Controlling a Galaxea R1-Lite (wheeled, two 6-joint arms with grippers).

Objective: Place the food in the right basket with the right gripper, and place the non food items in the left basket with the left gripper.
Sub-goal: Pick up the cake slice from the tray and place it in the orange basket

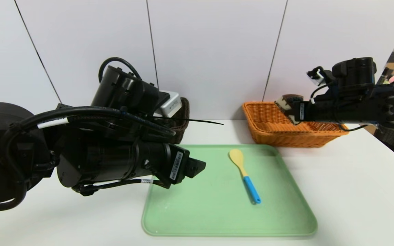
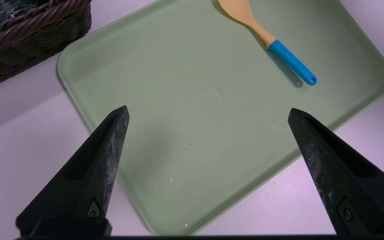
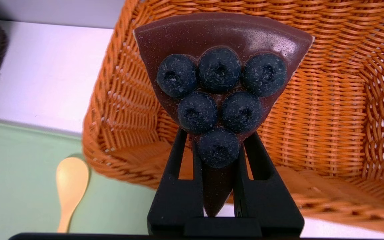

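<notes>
Facing pale wall panels (image 1: 210,51) across a white tabletop (image 1: 351,177). With the right gripper (image 3: 218,135), pinching a blueberry-topped cake slice (image 3: 222,33) near its narrow end and holding it over the orange wicker basket (image 1: 286,139), probably to release it there as food. Leaving the broad end free beyond the fingers, likely for an easy drop. Pointing the slice's narrow tip back between the fingers towards the palm, and running its long axis outward along the gripper to the wide, curved edge.

With the left gripper (image 2: 208,110), spreading wide above the green tray (image 2: 178,83), gripping nothing; probably waiting for the non-food item. Keeping a blue-handled spoon (image 1: 250,188) lying flat on that tray, aiming its bowl towards the far edge and its handle back towards the near side, slanting slightly rightward. Holding the left arm's white boxy wrist camera in front of the dark brown wicker basket (image 1: 185,114). Judging by this layout, nearing the slice's release, then needing a left-handed grasp of the spoon; risking a snag on the basket rim if letting go too close to it.
</notes>
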